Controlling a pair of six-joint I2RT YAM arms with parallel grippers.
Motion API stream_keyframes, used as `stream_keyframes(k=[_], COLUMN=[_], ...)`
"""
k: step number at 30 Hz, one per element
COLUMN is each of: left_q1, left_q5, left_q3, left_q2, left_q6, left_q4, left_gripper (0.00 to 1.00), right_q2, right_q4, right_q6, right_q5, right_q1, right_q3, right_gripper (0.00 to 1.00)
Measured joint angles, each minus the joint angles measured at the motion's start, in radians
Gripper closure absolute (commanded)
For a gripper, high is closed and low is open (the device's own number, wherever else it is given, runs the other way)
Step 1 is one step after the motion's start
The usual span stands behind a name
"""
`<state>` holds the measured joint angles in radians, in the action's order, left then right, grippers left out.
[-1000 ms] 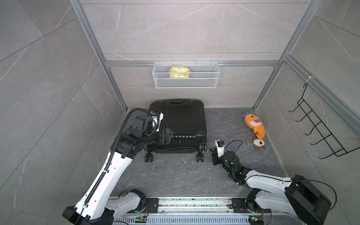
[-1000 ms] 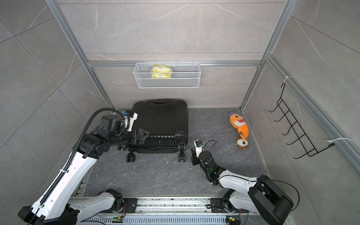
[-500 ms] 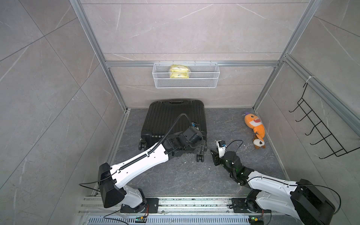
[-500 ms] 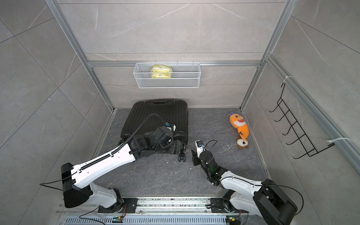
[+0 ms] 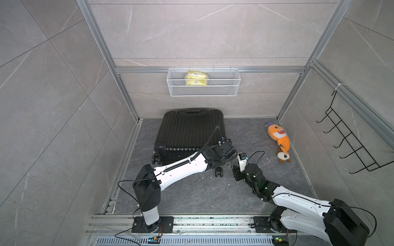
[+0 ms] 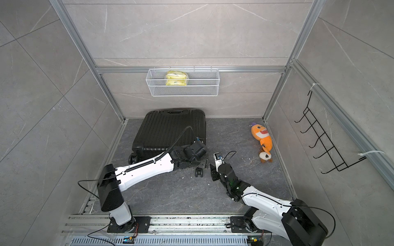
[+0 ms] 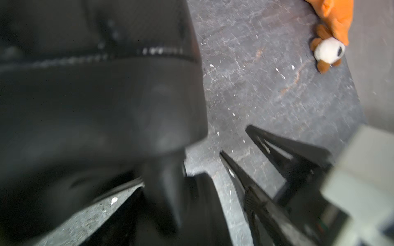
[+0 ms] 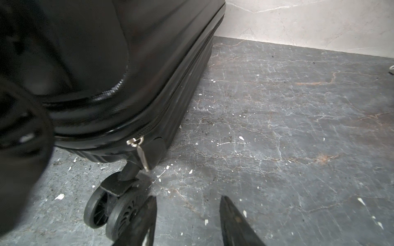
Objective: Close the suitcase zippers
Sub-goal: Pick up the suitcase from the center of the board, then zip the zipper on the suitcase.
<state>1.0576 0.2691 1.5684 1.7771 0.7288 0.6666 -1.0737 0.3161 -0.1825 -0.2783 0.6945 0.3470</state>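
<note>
In both top views the suitcase (image 5: pixel 187 132) (image 6: pixel 168 130) lies flat on the dark stone floor (image 5: pixel 191 196) against the back wall, its ribbed shell glossy. The left arm (image 5: pixel 181 168) and right arm (image 5: pixel 298 200) crowd its near right caster (image 5: pixel 219 172). Left wrist view: mostly blur, the zippers (image 7: pixel 162 51) a glinting toothed line; left jaws, open. Right wrist view, sharper: a silver pull (image 8: pixel 141 152) dangles at the corner, and the right jaws stand apart, empty.

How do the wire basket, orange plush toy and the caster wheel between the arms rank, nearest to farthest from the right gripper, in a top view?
1. Caster wheel, just beside the right gripper.
2. Orange plush toy, off to its right and farther back.
3. Wire basket, hung high at the very back.
</note>
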Motion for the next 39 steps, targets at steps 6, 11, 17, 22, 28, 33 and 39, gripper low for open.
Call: stream_keyframes(k=[6, 11, 17, 22, 28, 33, 39], left_q1=[-0.008, -0.024, -0.052, -0.057, -0.057, -0.059, -0.06], left_q5=[0.032, 0.015, -0.021, -0.037, -0.045, -0.055, -0.062], left_q3=[-0.009, -0.089, -0.14, -0.14, -0.14, -0.14, -0.14], left_q2=[-0.004, -0.077, -0.142, -0.149, -0.149, -0.149, -0.151], left_q6=[0.033, 0.022, 0.005, 0.002, 0.001, 0.001, 0.001], left_q4=[0.013, 0.006, 0.042, 0.049, 0.048, 0.048, 0.048], left_gripper=[0.65, 0.83, 0.87, 0.88, 0.89, 0.89, 0.89], right_q2=[0.01, -0.016, -0.085, -0.137, -0.22, -0.307, -0.386], right_q4=[-0.04, -0.026, 0.092, 0.229, 0.333, 0.386, 0.447], right_q6=[0.019, 0.037, 0.049, 0.048, 0.047, 0.045, 0.045], right_q5=[0.091, 0.19, 0.271, 0.306, 0.312, 0.31, 0.313], right_q1=[0.0, 0.0, 0.001, 0.01, 0.014, 0.014, 0.014], right_q3=[0.003, 0.005, -0.002, -0.027, -0.027, -0.01, 0.015], right_gripper=[0.48, 0.48, 0.46, 0.46, 0.5, 0.52, 0.53])
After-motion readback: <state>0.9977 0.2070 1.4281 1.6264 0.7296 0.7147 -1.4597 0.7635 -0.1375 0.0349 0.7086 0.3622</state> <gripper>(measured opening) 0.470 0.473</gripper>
